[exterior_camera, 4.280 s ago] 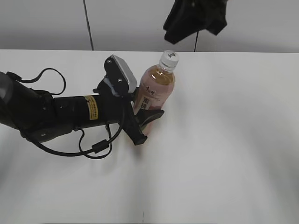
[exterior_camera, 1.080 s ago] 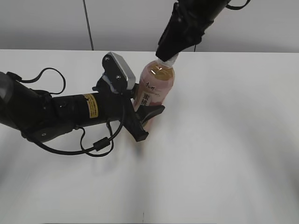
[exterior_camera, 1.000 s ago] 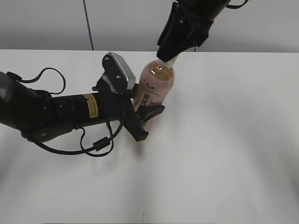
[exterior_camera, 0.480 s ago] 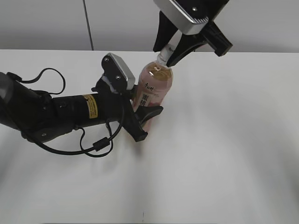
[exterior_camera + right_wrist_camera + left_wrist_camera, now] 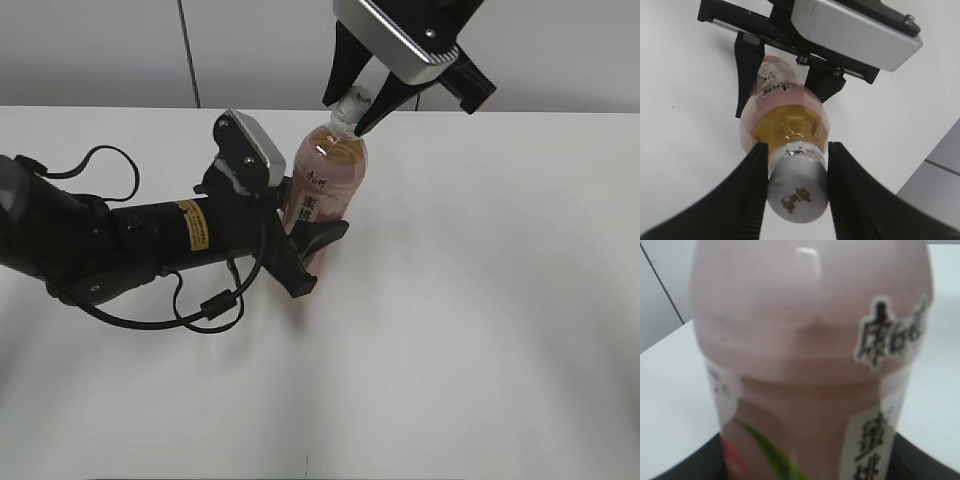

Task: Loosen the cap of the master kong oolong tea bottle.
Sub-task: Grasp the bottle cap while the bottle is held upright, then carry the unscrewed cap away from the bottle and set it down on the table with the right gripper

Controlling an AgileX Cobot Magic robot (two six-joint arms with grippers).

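The master kong oolong tea bottle (image 5: 325, 185) is held tilted above the white table (image 5: 480, 300), amber tea inside, with a pink label. My left gripper (image 5: 315, 258) is shut on its lower body from the left. In the left wrist view the bottle (image 5: 810, 365) fills the frame, with dark jaws at both bottom corners. My right gripper (image 5: 350, 110) comes down from above and is shut on the white cap (image 5: 357, 98). In the right wrist view both black fingers (image 5: 752, 185) press the sides of the cap (image 5: 797, 192), above the bottle's shoulder (image 5: 785, 115).
The left arm (image 5: 120, 245) lies across the table's left side with a looping black cable (image 5: 205, 310). A grey wall (image 5: 250, 50) with a thin dark line runs behind the table's far edge.
My right gripper came down from above onto the cap, closed on it and has turned about it. The bottle's top has leaned slightly left. The left gripper keeps its hold.
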